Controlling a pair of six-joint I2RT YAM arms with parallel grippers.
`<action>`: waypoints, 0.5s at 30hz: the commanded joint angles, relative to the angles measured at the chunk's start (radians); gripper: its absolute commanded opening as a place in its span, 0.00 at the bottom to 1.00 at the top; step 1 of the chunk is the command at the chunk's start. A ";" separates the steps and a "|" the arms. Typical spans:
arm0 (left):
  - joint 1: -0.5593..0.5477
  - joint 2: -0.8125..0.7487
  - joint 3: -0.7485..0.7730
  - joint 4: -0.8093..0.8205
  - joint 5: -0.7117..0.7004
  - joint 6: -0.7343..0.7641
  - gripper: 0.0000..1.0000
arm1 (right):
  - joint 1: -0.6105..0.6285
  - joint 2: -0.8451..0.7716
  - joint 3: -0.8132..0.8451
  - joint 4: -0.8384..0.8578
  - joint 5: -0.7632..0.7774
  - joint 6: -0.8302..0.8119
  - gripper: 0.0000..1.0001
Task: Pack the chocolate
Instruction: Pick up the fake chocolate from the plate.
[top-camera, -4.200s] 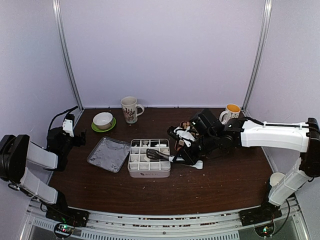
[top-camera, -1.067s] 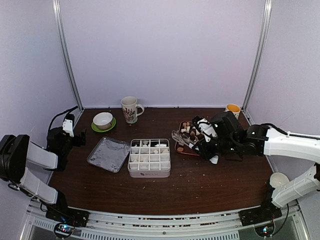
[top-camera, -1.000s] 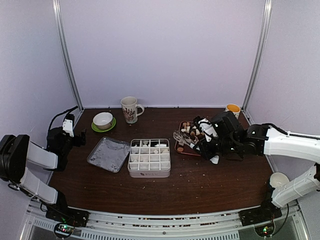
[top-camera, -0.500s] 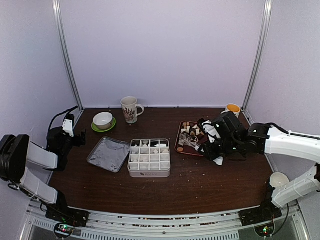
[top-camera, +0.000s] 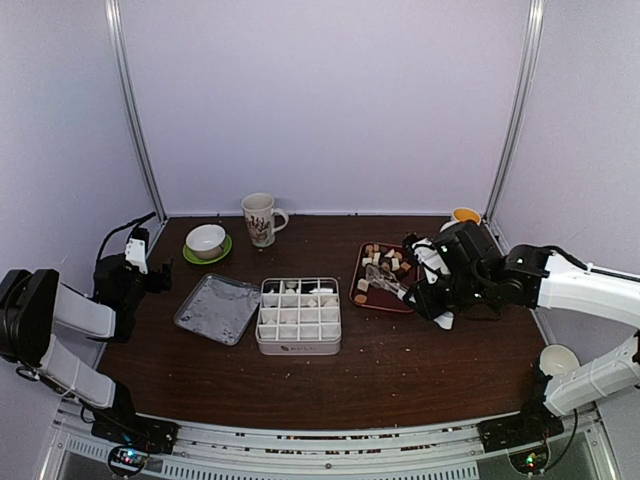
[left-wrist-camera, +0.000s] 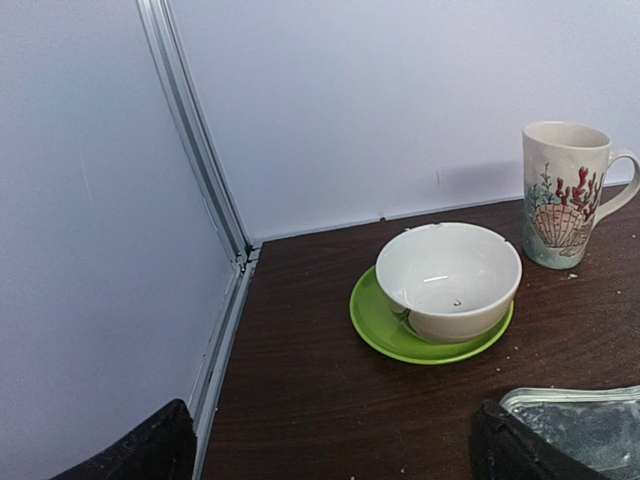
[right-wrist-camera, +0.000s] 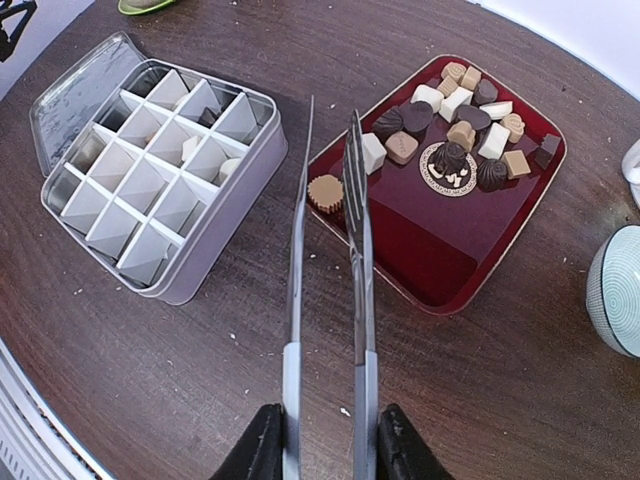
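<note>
Right fingers (right-wrist-camera: 262, 445) grasp the tongs (right-wrist-camera: 355, 250), tips at the tray's (right-wrist-camera: 420, 250) 9 o'clock rim by the chocolate (right-wrist-camera: 455, 130); left fingers (left-wrist-camera: 140, 455) stand released. Box (right-wrist-camera: 160, 160) sits at the tray's 8 o'clock.

The chocolate (right-wrist-camera: 455, 130) is a mix of small dark brown, tan and white pieces, cubes, lumps and fluted rounds, most of them bunched close together at the far end of the red tray (right-wrist-camera: 420, 250). One tan fluted piece (right-wrist-camera: 325, 192) lies alone at the tray's rim on the side toward the box (right-wrist-camera: 200, 265). A few pieces, white and dark, sit singly in the box's far compartments.
</note>
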 joint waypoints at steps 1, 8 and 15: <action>0.008 0.004 0.019 0.029 -0.005 -0.009 0.98 | -0.011 -0.021 -0.011 0.012 0.032 -0.004 0.32; 0.008 0.003 0.020 0.028 -0.005 -0.009 0.98 | -0.041 0.084 0.023 0.012 0.024 0.011 0.32; 0.007 0.003 0.019 0.029 -0.005 -0.009 0.98 | -0.074 0.220 0.102 0.015 -0.009 0.004 0.33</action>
